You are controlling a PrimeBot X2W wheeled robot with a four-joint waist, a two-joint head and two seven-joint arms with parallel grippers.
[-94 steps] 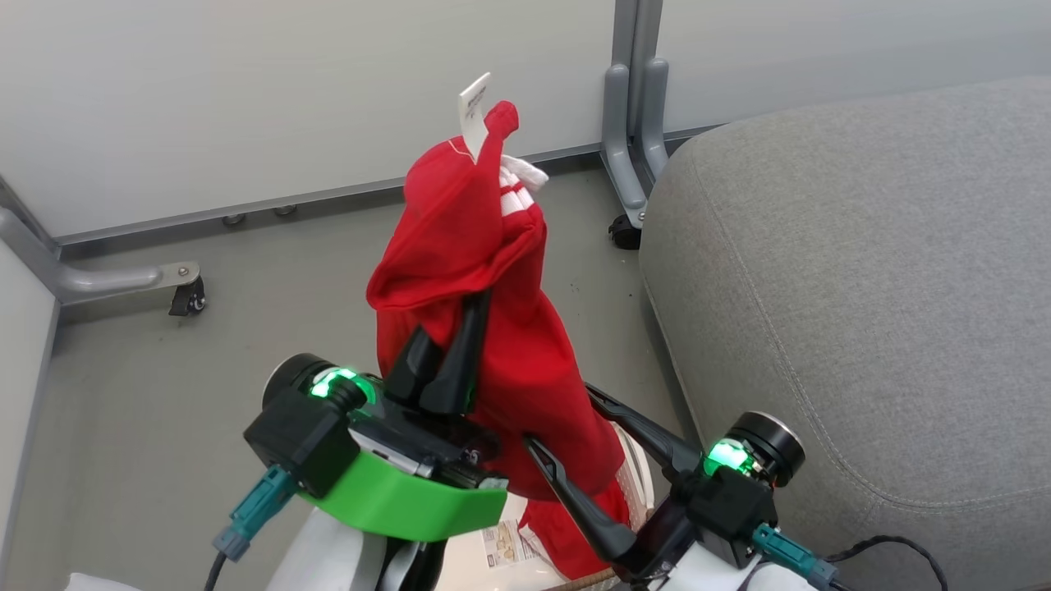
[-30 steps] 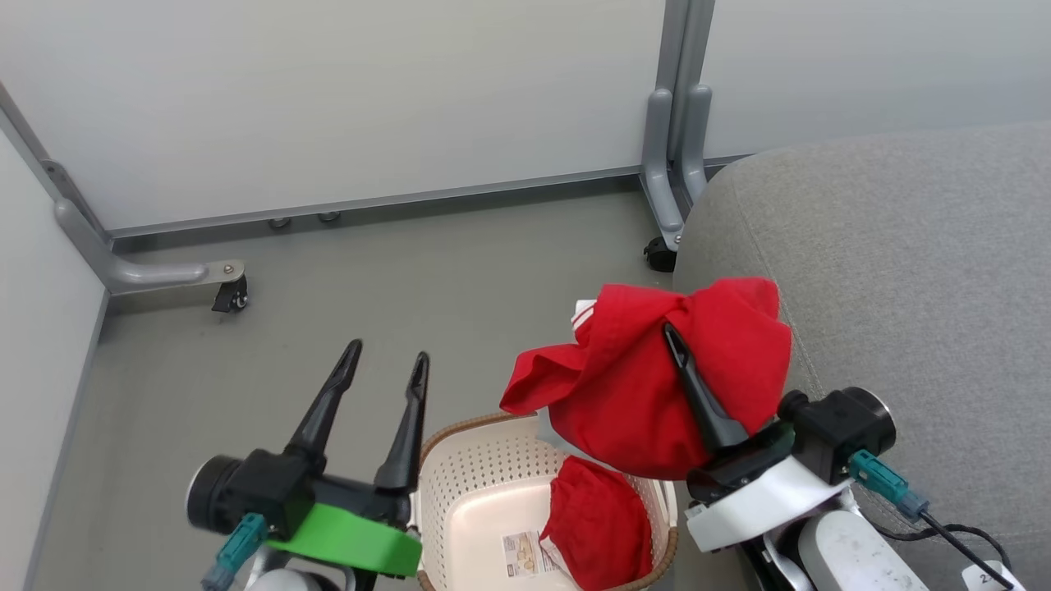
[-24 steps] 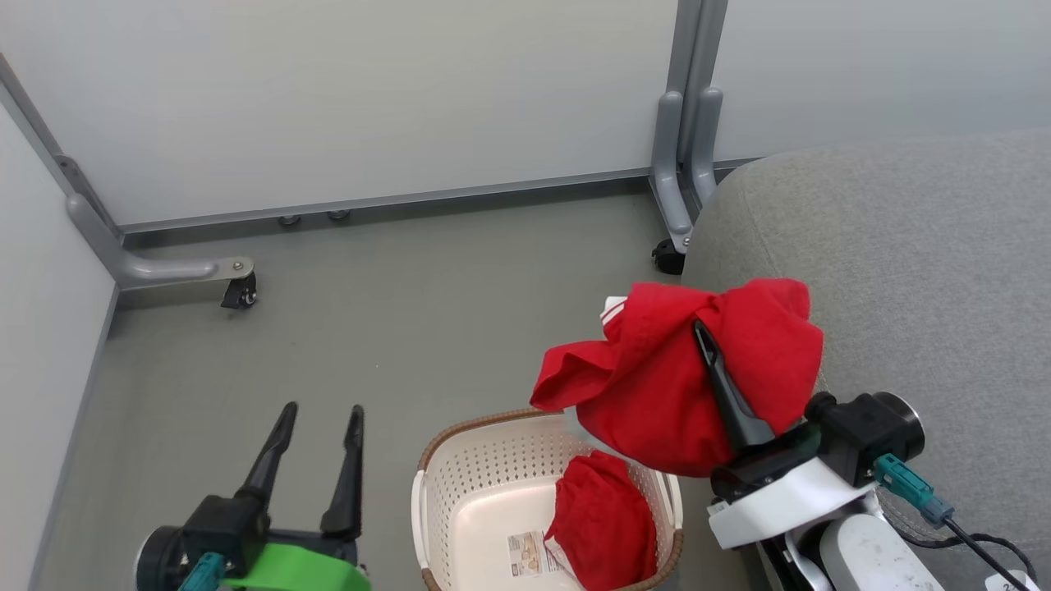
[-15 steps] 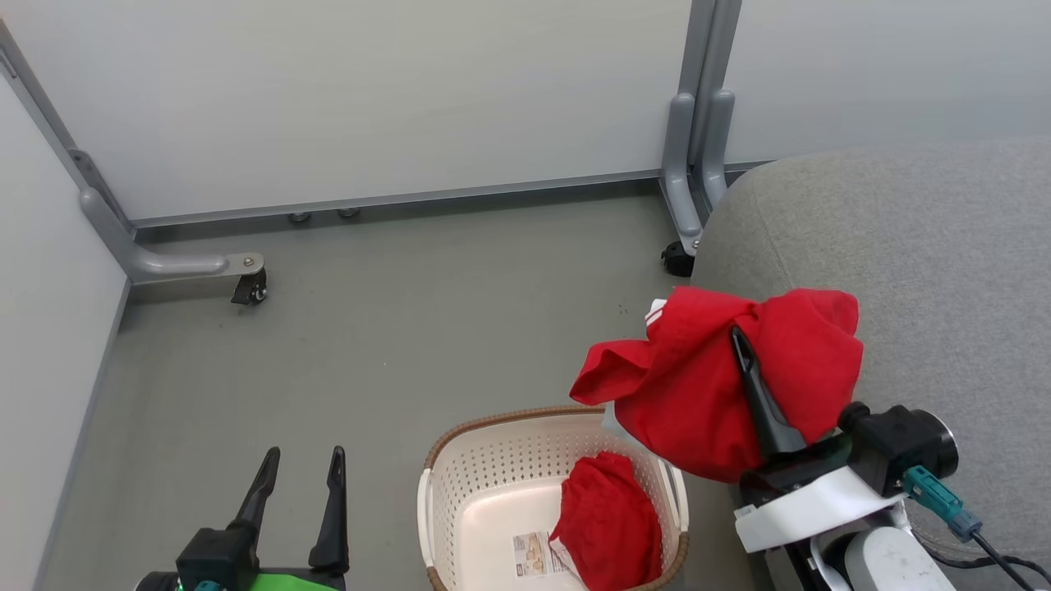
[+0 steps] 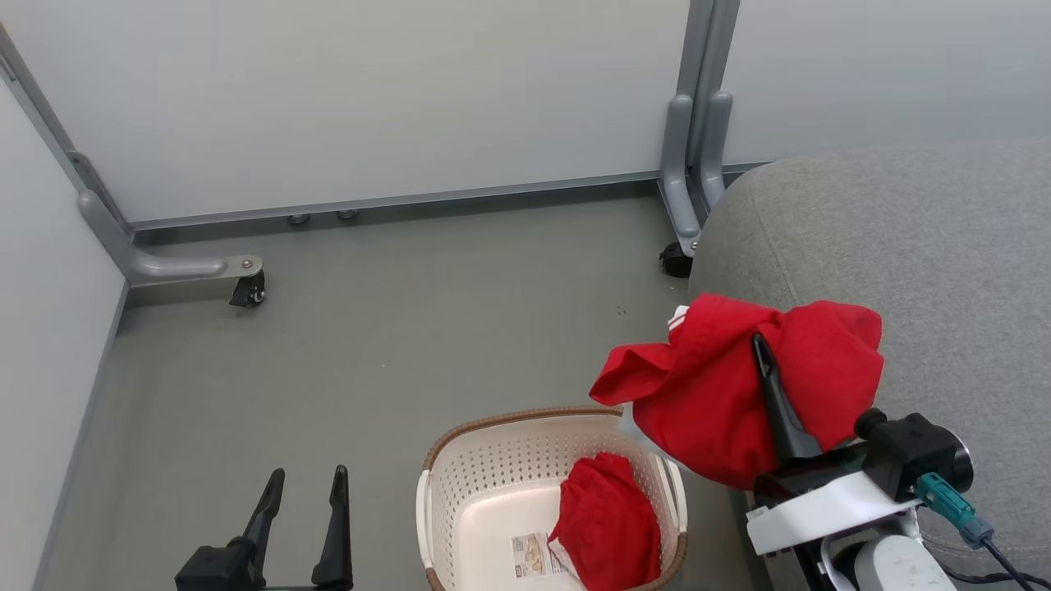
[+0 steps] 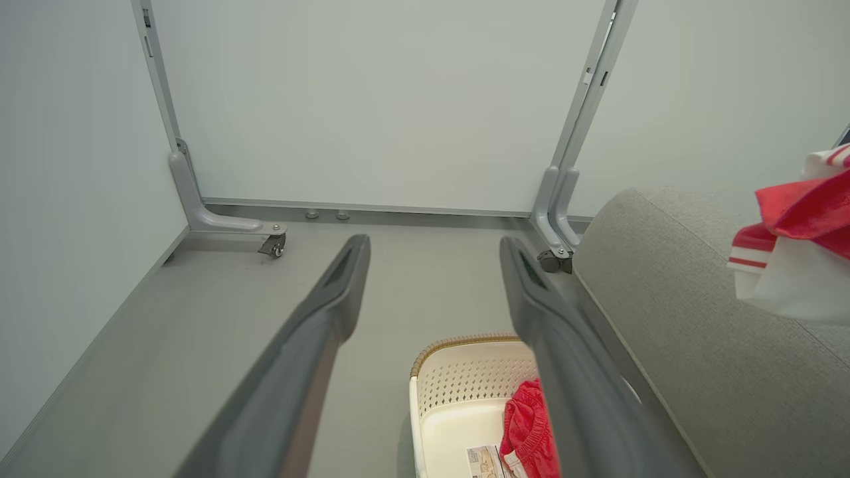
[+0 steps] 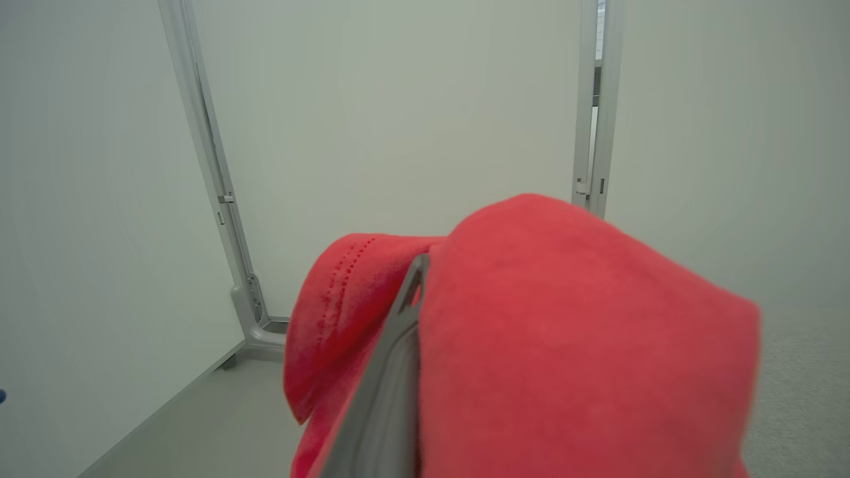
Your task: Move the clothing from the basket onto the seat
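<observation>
Pinches a bright red soft fabric garment [image 5: 706, 402] in the right hand [image 5: 764, 353], one dark finger across the cloth, the other buried in it. Holds that bundle over the edge of the large grey woven-fabric seat cushion [image 5: 903, 230], just beside the oval cream-white perforated plastic basket [image 5: 493, 420]. Carries the left hand [image 5: 308, 476] low over the grey floor [image 5: 410, 328], fingers spread, nothing between them. Has a second red garment [image 5: 612, 525] lying inside the basket, next to a paper sticker [image 5: 534, 554].
</observation>
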